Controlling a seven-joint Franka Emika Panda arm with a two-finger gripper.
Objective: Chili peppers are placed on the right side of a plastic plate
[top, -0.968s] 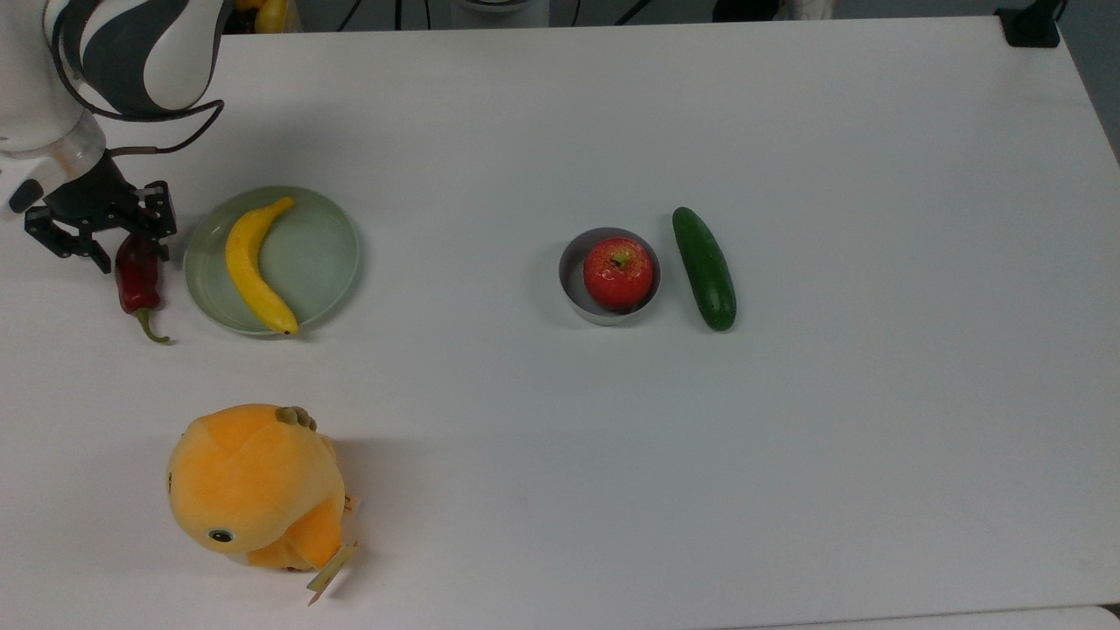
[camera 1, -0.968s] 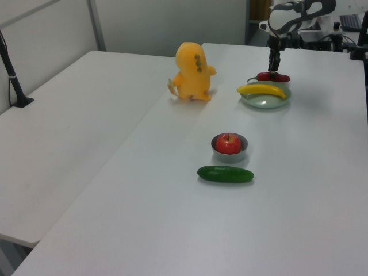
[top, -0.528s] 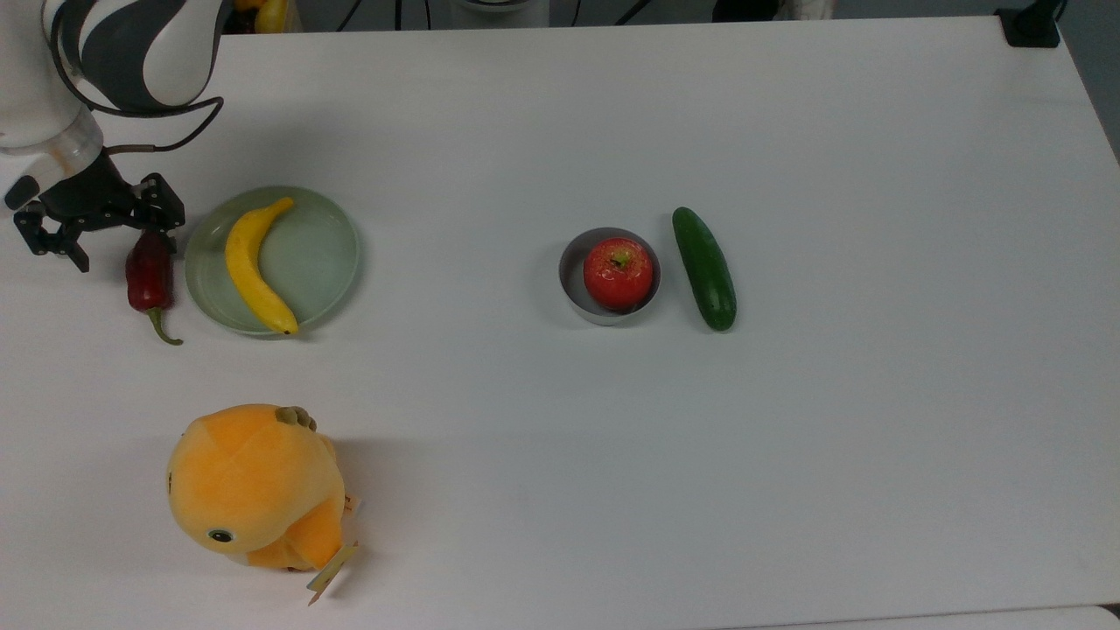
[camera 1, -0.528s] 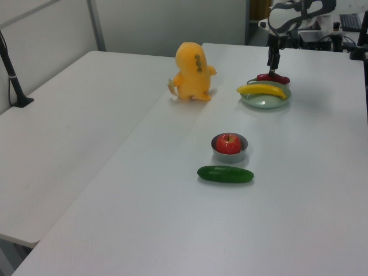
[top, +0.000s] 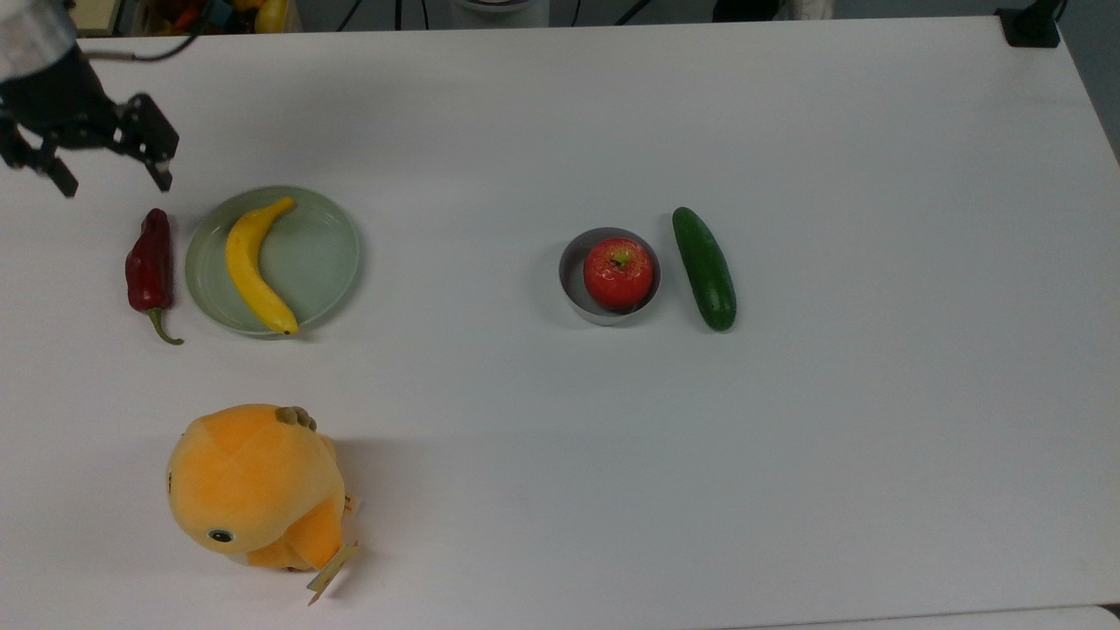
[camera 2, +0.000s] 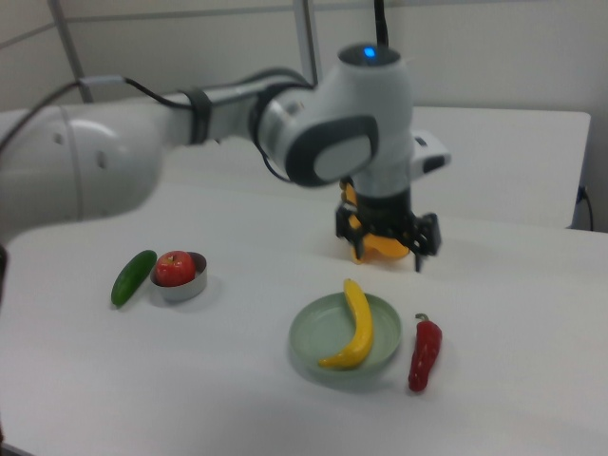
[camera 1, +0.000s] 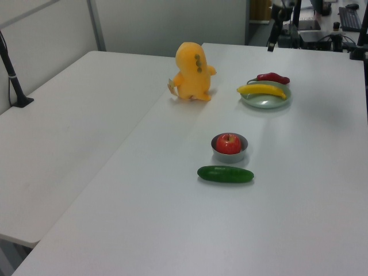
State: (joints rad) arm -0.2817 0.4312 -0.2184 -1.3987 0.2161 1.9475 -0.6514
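Note:
The dark red chili pepper (top: 149, 262) lies on the table by itself, just off the plastic plate's (top: 319, 254) rim on the top view's left. In the right view the chili pepper (camera 2: 425, 353) is at the right of the plastic plate (camera 2: 315, 334), and in the left view the chili pepper (camera 1: 272, 77) lies behind the plastic plate (camera 1: 265, 104). My gripper (top: 114, 182) hangs open and empty above the table, beyond the chili's blunt end. In the right view my gripper (camera 2: 388, 258) is well above the table.
A yellow banana (top: 254, 267) lies across the plate. A red apple (top: 619, 273) sits in a small metal bowl (top: 573, 284), with a cucumber (top: 704, 269) beside it. An orange plush toy (top: 254, 486) stands near the front edge in the top view.
My gripper has let go of the chili and risen up and away from it. The chili shifted slightly toward the plate and now lies still on the table.

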